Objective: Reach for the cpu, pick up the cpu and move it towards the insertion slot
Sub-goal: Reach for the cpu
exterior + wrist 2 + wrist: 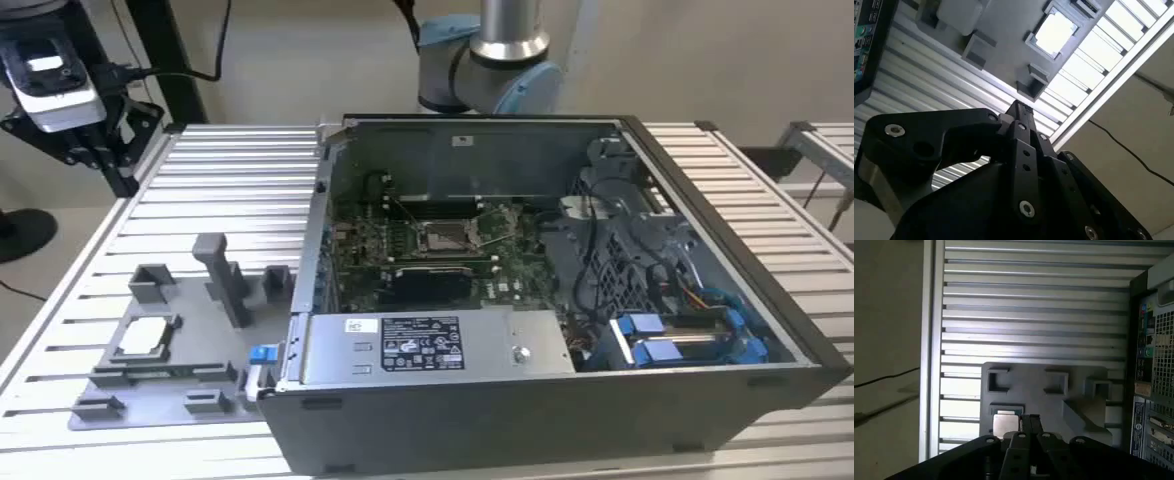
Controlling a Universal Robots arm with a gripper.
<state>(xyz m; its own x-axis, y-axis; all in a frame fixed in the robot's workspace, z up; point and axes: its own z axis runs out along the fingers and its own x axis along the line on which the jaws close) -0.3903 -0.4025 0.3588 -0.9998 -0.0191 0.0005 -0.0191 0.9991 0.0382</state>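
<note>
The cpu [144, 338], a thin pale square chip, lies flat in a recess of the grey fixture plate [187, 375] at the exterior view's left. In both wrist views my gripper [1030, 418] hangs well above that plate, apart from it, its black fingers [1022, 125] pressed together with nothing between them. The cpu [1005, 422] lies close beside the fingertips in the first wrist view, and the cpu [1055, 32] sits farther off in the second wrist view. The insertion slot [445, 236] is the square socket on the green board inside the open computer case [534, 400].
Grey blocks and a tall post [220, 275] stand on the fixture plate. The case wall [1154, 365] rises beside the plate. The slatted table's edge [931, 340] drops to the floor. My gripper is at the exterior view's upper left. The arm [494, 50] stands behind the case.
</note>
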